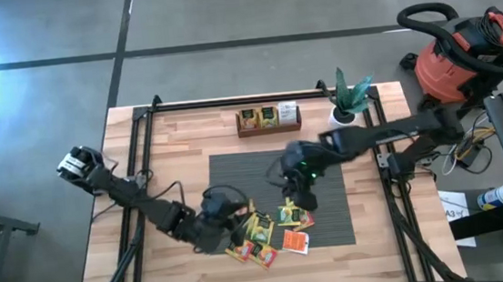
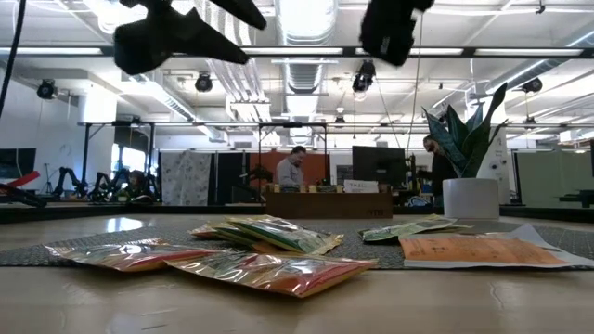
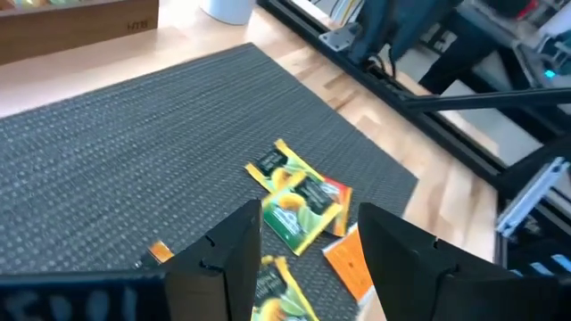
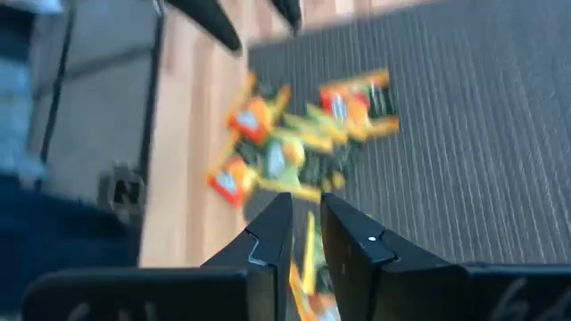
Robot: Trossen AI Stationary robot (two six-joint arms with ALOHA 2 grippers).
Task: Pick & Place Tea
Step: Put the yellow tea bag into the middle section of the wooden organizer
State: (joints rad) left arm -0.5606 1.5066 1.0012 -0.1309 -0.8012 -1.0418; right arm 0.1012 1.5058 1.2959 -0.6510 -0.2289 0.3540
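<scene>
The tea sachets [image 1: 264,233] lie in a loose heap at the front edge of the grey mat [image 1: 327,166], some on the mat and some on the wooden table [image 1: 179,147] just in front of it. In the low view the sachets [image 2: 269,250] are flat on the surface, some overlapping, with an orange one [image 2: 483,250] at the side.

The left gripper [image 1: 224,218] is above the table just beside the heap. Its fingers [image 3: 227,263] stand partly open and hold nothing; between them the left wrist view shows a green and yellow sachet [image 3: 299,209] on the mat.

The right gripper [image 1: 295,201] hangs over the mat side of the heap. Its fingers [image 4: 272,236] are narrow, with only a thin gap. I cannot tell if something is pinched between them; a yellow strip shows in the gap, but the picture is blurred. In the low view both grippers are high over the sachets and touch none of them.

At the back of the table stands a dark brown tray [image 1: 268,118] with a few sachets already in it. A potted plant [image 1: 347,105] in a white pot is just beside the tray, near the right arm. A red shop vacuum [image 1: 463,54] stands on the floor beyond the table's corner. In the room behind, two people [image 2: 295,172] stand at desks.
</scene>
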